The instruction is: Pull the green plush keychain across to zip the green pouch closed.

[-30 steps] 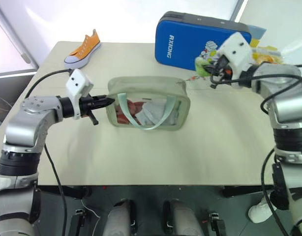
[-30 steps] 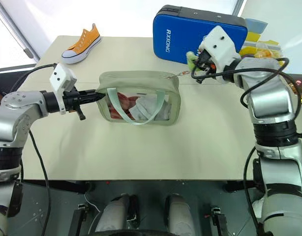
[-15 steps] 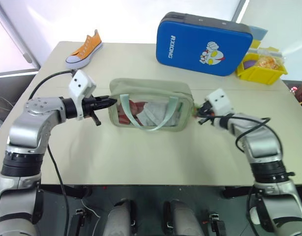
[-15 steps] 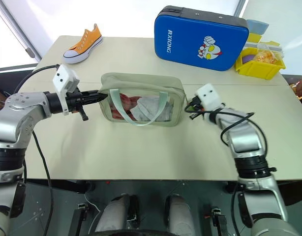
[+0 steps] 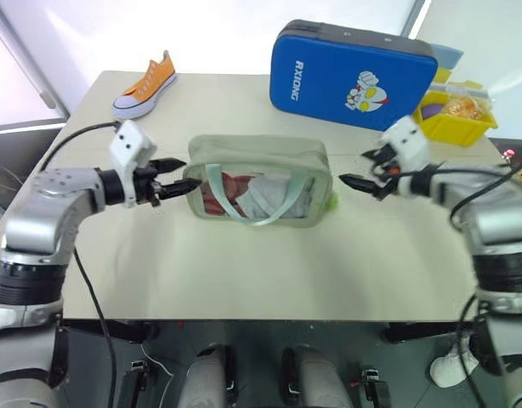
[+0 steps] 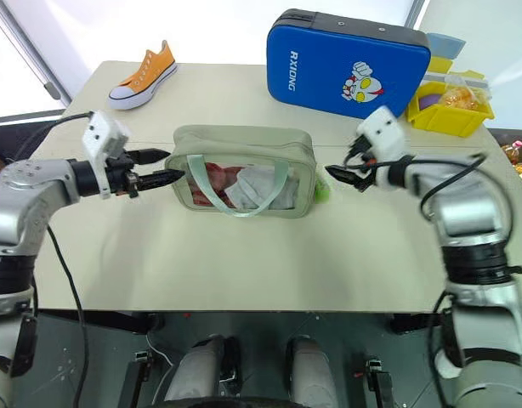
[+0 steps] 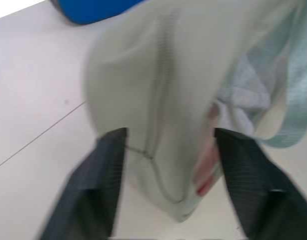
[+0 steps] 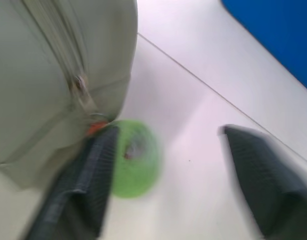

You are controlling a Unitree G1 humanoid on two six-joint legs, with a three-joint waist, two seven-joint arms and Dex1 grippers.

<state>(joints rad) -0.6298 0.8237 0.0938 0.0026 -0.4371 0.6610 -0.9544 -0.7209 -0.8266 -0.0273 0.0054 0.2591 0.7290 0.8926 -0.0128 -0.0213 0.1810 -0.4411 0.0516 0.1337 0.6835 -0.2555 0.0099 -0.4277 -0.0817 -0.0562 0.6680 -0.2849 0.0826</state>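
The green pouch [image 5: 259,183] stands upright in the middle of the table, its mint strap [image 5: 244,208] facing me. Its zip line [image 7: 161,95] looks closed. The green plush keychain [image 8: 136,157] rests on the table against the pouch's right end [image 5: 331,201], hanging from the zipper pull. My left gripper [image 5: 181,173] is open, with its fingers on either side of the pouch's left end. A short way right of the keychain, my right gripper [image 5: 359,168] is open and holds nothing.
A blue hard case [image 5: 350,72] stands at the back of the beige table [image 5: 269,272]. A yellow bin [image 5: 452,119] of small items sits at the back right and an orange sneaker [image 5: 144,83] at the back left.
Both grippers have opened. The right one came down from near the blue case with the keychain, released it by the pouch's right end and drew back right. The left one let go of the pouch's left end.
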